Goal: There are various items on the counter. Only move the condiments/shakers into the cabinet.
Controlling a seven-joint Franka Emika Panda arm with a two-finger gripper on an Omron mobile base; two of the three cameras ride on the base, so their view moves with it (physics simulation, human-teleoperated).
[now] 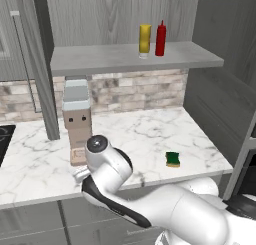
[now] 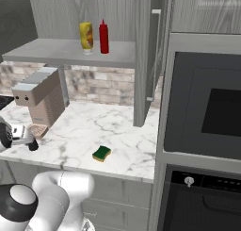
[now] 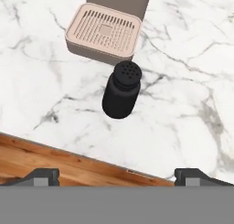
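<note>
Shaker [image 3: 121, 89], black and short, stood on the counter [image 3: 183, 104], just near of the appliance [image 3: 104, 33]. We judged it light, stiff and smooth; its round body suited our wide-open gripper [image 3: 117, 175] best.

The yellow bottle [image 1: 144, 39] and the red bottle [image 1: 160, 39] stand up straight, side by side, on the grey shelf [image 1: 100, 59] of the cabinet. The small black shaker [image 3: 121, 89] stands on the white marble table [image 3: 183, 81], just in front of the tall beige machine [image 1: 77, 120]. It has little holes in its round top. The green and yellow sponge [image 1: 173, 159] lies flat near the table's front edge.
</note>
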